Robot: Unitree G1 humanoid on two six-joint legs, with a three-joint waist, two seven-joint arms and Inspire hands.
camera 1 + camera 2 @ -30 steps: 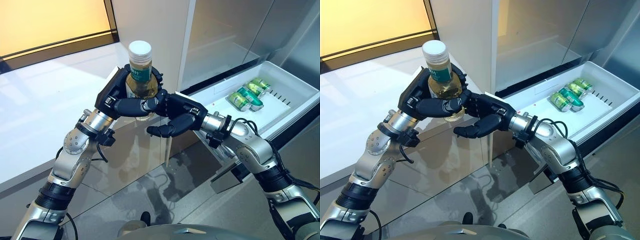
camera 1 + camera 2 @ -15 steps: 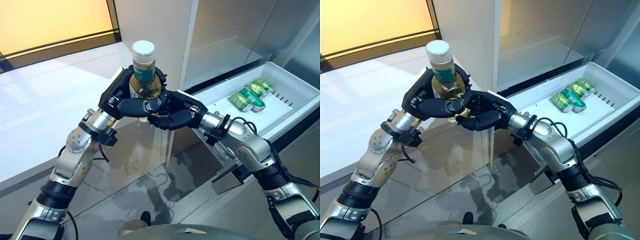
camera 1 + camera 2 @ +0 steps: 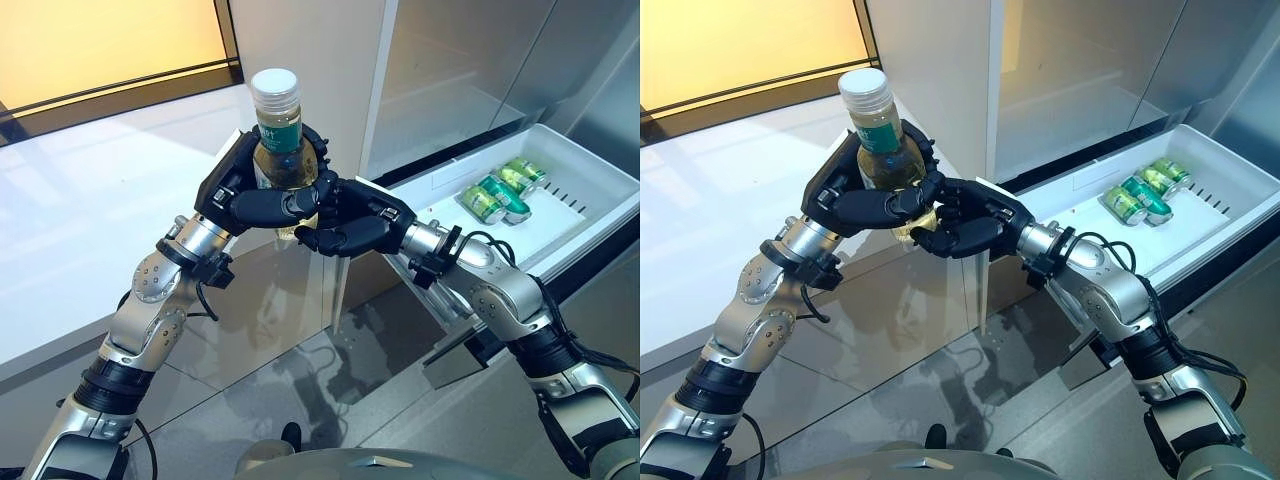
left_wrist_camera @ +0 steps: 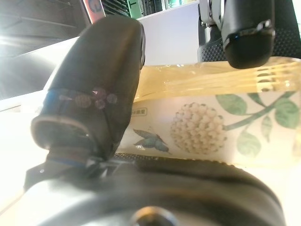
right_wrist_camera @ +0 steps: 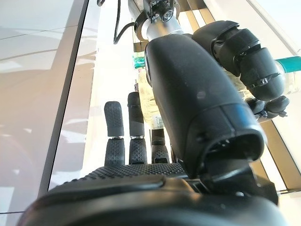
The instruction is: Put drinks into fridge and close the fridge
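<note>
2 robot hands meet on 1 bottle (image 3: 277, 150). The left robot hand (image 3: 240, 190) has its fingers and thumb curled round the bottle's body, holding it upright with the white cap above its knuckles; the left wrist view shows the thumb (image 4: 94, 84) pressed on the pale label with its flower print. The right robot hand (image 3: 352, 222) sits just beside the left robot hand, its fingers curled beside the lower part of the bottle and touching the left fingers; whether they clamp the bottle itself I cannot tell. Beyond the right robot hand, well apart from it, the white fridge drawer (image 3: 590, 170) stands pulled out, with 4 green cans (image 3: 497, 190) lying side by side inside. Behind the left robot hand runs a pale surface (image 3: 90, 200).
</note>
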